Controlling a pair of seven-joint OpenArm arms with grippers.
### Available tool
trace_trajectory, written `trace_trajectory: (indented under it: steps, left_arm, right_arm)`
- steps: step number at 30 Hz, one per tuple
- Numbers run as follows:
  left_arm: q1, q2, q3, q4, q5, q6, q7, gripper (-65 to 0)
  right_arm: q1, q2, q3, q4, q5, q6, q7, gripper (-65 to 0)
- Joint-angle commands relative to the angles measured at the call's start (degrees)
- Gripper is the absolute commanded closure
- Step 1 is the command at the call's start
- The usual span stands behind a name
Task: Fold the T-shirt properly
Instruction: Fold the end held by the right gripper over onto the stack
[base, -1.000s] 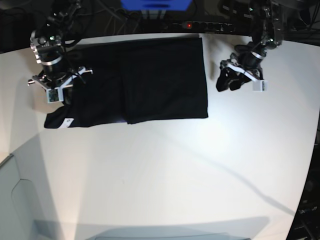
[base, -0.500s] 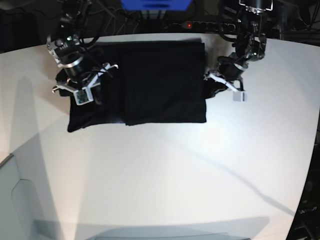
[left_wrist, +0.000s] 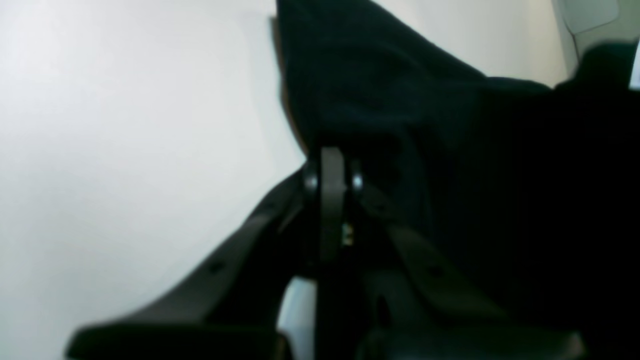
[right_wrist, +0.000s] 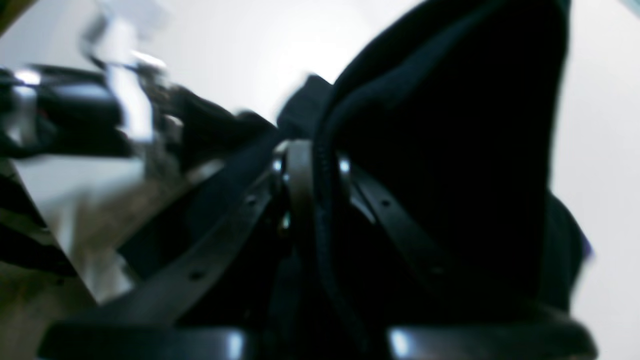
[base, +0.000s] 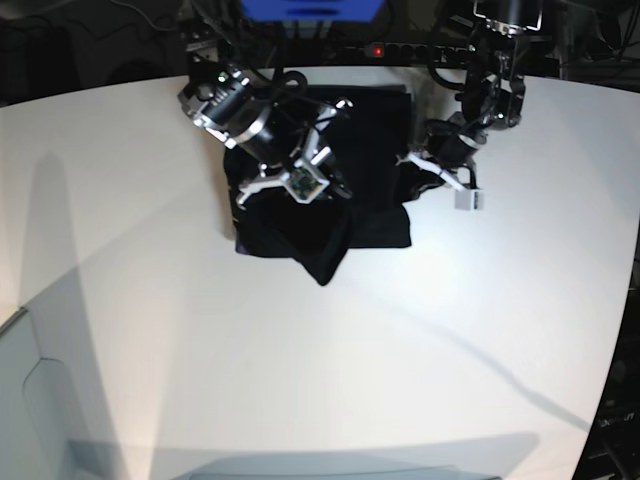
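the right gripper (base: 318, 200) fingers (right_wrist: 299, 190) are clenched on a raised fold of the black t-shirt (base: 375, 130); the left gripper (base: 408, 178) fingers, apparently clamped on its edge, are above the white counter (base: 300, 350).

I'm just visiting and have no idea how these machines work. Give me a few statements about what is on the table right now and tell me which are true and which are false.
1. The T-shirt is black. True.
2. The right gripper is pinching a lifted fold of the shirt. True: dark cloth runs between its fingers in the right wrist view.
3. The left gripper is wide open and far from the shirt. False: it is shut at the shirt's edge, with black cloth right against its tip.
4. The shirt lies on a wooden table. False: the table is white.
5. A folded red towel lies beside the shirt. False: no towel is visible anywhere.
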Motion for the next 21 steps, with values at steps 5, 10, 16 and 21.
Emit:
trace_trajectory:
  steps: [5,10,16,21]
  left_arm:
    - [0.6,-0.4,0.2,0.2,1.2,1.0,2.1,0.0]
    - [0.6,-0.4,0.2,0.1,1.2,1.0,2.1,0.0]
    - [0.6,-0.6,0.2,0.3,1.2,1.0,2.1,0.0]
    - [0.6,-0.8,0.2,0.5,1.2,1.0,2.1,0.0]
  right_arm:
    - [4.9,-0.4,-5.2,-6.1,1.1,0.8,2.1,0.0]
    - [8.3,-0.4,-9.8,-12.1,1.2,0.8,2.2,0.0]
    - [12.8,-0.4,-11.9,-17.9,4.4,0.0,3.5,0.0]
    - [14.5,-0.4,-11.6,-18.8,6.4,-1.9,3.8,0.0]
